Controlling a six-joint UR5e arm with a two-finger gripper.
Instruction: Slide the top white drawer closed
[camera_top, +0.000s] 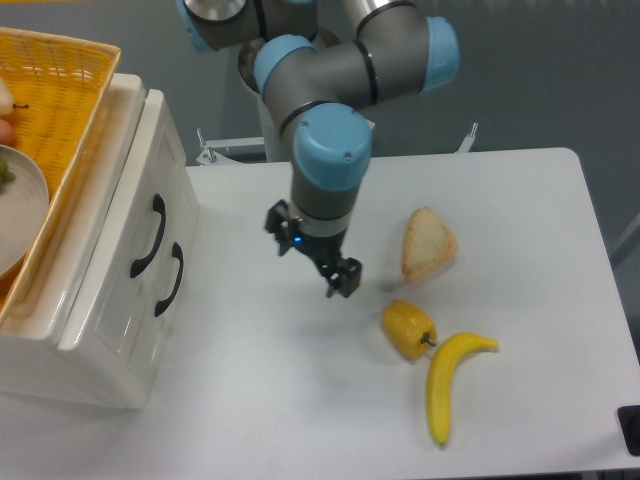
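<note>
The white cabinet stands at the left of the table. The top white drawer (140, 190) carries the upper curved black handle (147, 236), and its front lies about level with the lower drawer front (172, 279). My gripper (312, 250) hangs over the middle of the table, well to the right of both handles and touching nothing. It is open, with its two black fingertips (345, 281) spread wide and empty space between them.
A yellow wicker basket (60, 80) with a white plate (18, 205) rests on the cabinet. Right of the gripper lie a bread slice (428, 243), a yellow pepper (408, 328) and a banana (448, 380). A dark object (630, 428) sits at the table's front right corner.
</note>
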